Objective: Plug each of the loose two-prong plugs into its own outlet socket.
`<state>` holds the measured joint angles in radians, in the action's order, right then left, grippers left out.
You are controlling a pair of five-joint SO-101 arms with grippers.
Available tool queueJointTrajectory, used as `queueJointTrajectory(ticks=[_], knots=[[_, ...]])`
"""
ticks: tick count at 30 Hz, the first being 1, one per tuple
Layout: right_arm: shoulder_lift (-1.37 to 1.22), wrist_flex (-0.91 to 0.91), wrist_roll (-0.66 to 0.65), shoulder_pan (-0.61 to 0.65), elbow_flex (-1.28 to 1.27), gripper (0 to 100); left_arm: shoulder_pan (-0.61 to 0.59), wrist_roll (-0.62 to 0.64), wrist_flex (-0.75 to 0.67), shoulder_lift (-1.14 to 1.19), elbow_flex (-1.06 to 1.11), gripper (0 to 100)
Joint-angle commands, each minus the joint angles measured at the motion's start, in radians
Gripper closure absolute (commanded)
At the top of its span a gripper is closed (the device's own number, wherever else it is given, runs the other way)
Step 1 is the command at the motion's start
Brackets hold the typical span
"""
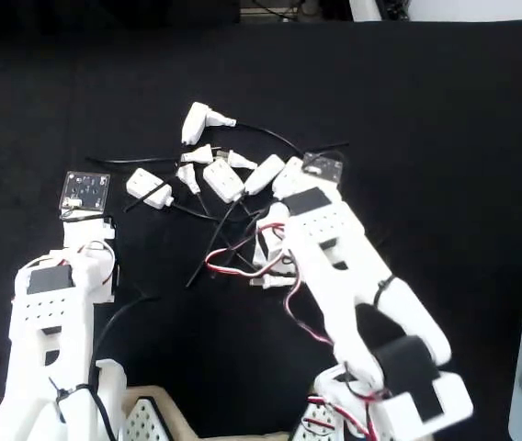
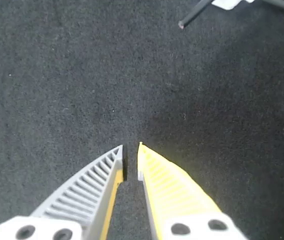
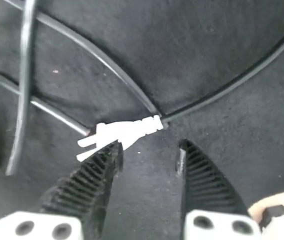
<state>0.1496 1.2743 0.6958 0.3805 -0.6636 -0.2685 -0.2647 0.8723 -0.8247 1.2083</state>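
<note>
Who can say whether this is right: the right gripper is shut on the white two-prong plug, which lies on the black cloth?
Not quite. The right gripper is open, not shut on the white two-prong plug. The plug lies on the black cloth just beyond its fingertips, as the right wrist view shows.

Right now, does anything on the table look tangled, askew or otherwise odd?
Yes: the white plugs and sockets lie jumbled mid-table, their black cords crossing one another. One two-prong plug lies flat among crossing cords, just ahead of the right gripper, whose fingers are open.
</note>
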Motion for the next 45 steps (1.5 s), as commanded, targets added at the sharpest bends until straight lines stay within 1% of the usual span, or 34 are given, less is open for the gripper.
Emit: queueJointTrajectory(ticks=[1,8,19,29,36,42,45], knots=[[-0.047,-0.041,0.017,0.011,0.05,82.5,-0.008,0.005,-0.017,-0.018,-0.007,93],[-0.168,-0.127,0.017,0.006,0.051,82.8,-0.008,0.005,-0.017,-0.018,-0.007,93],[-0.193,-0.115,0.014,0.006,0.028,82.8,-0.008,0.005,-0.017,-0.018,-0.007,93],[-0.193,0.08,0.011,0.005,0.173,82.5,-0.008,0.005,-0.017,-0.018,-0.007,93],[-0.193,0.081,0.014,-0.003,0.183,82.5,-0.008,0.005,-0.017,-0.018,-0.007,93],[-0.2,0.081,0.014,-0.081,0.219,82.5,-0.008,0.005,-0.017,-0.018,-0.007,93],[-0.199,0.083,0.014,-0.1,0.216,82.5,-0.008,0.005,-0.017,-0.018,-0.007,93]])
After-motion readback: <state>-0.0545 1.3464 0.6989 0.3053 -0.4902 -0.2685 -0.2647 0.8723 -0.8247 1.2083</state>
